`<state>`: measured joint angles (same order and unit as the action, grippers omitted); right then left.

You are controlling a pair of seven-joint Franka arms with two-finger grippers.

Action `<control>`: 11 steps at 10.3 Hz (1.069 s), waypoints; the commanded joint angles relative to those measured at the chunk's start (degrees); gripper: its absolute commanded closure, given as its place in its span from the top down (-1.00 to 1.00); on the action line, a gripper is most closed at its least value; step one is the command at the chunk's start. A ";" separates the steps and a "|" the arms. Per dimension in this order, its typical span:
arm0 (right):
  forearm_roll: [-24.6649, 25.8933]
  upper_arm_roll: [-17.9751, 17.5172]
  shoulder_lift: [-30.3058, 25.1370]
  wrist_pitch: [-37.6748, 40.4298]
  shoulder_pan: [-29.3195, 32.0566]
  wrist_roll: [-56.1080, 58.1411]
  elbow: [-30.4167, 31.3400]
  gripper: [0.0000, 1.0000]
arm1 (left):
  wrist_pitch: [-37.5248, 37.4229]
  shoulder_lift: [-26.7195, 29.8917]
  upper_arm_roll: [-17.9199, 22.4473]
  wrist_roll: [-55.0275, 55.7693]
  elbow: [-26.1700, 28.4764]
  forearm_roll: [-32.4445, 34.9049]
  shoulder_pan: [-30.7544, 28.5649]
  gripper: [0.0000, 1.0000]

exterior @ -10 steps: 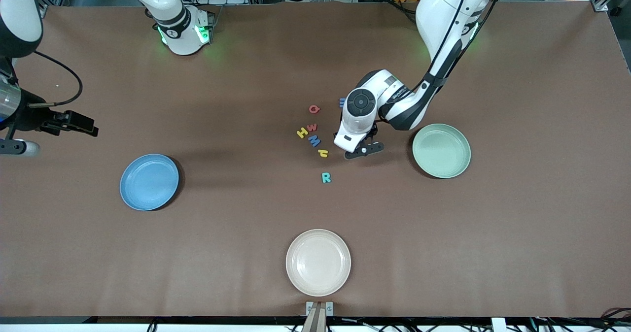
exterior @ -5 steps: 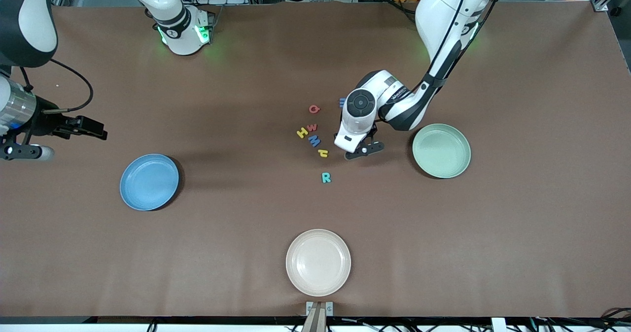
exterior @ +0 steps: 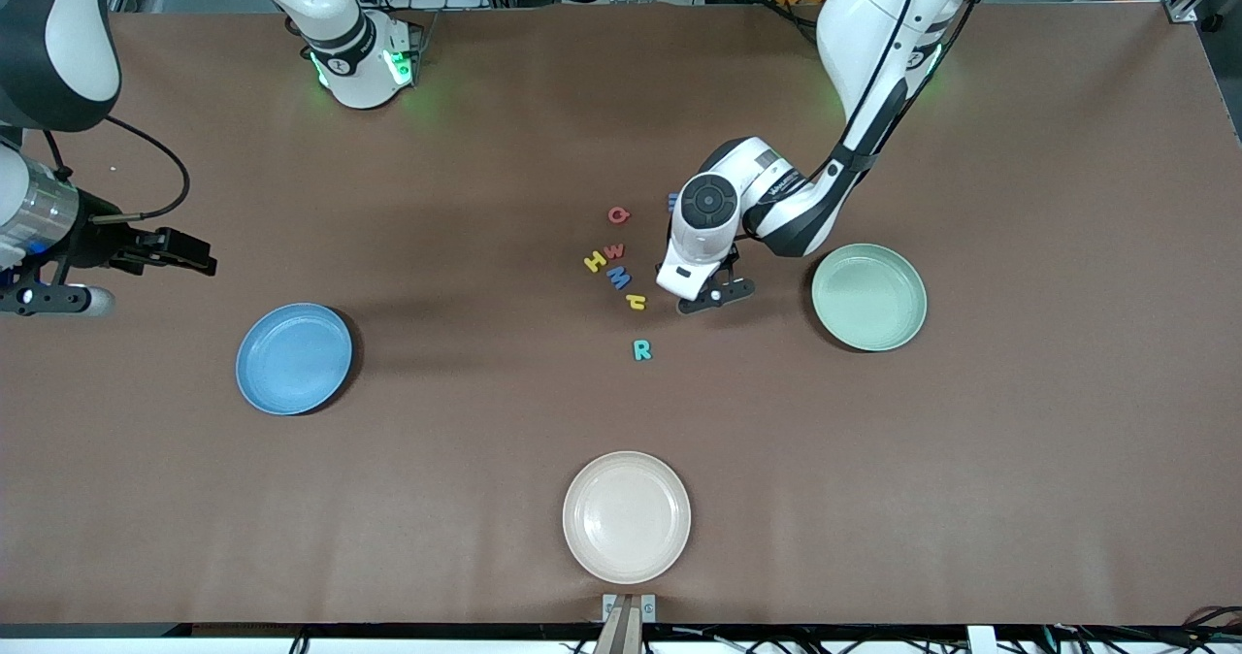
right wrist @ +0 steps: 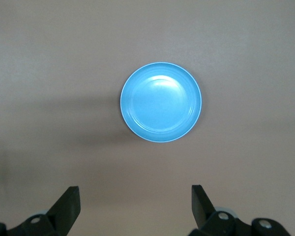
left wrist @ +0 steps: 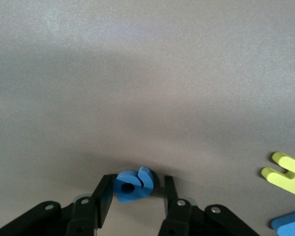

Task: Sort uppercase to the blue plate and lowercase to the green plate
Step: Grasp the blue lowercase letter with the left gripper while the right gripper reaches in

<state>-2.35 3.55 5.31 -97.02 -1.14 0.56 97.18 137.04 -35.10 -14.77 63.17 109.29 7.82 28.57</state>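
Brown tabletop is filling the front view, with a cluster of foam letters (exterior: 617, 266) sitting just above the frame's center. Left gripper (left wrist: 133, 196) is straddling a blue rounded letter (left wrist: 132, 184), 1 finger touching it, the other just apart, not yet clamping. Right gripper (right wrist: 135, 204) is hanging wide open over bare table near the blue plate (exterior: 294, 358) at middle left. Green plate (exterior: 868, 297) is sitting at middle right.
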 commanded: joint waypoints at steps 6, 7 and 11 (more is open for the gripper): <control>-0.12 -0.03 -1.18 -1.59 -1.40 -0.12 1.52 1.00 | -0.02 -0.50 0.27 2.04 0.14 1.06 0.35 -0.33; -0.12 -0.03 -1.18 -1.94 -1.58 -0.12 1.52 1.00 | -0.02 -0.50 0.27 2.04 0.14 1.06 0.35 -0.36; -0.12 -0.03 -1.35 -4.48 -3.34 -0.12 3.53 1.00 | -0.46 0.12 0.27 1.52 0.05 1.06 0.26 -0.40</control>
<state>-2.35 3.50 5.30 -99.54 -3.67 0.56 98.02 137.06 -35.07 -14.82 63.25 109.19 7.82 28.59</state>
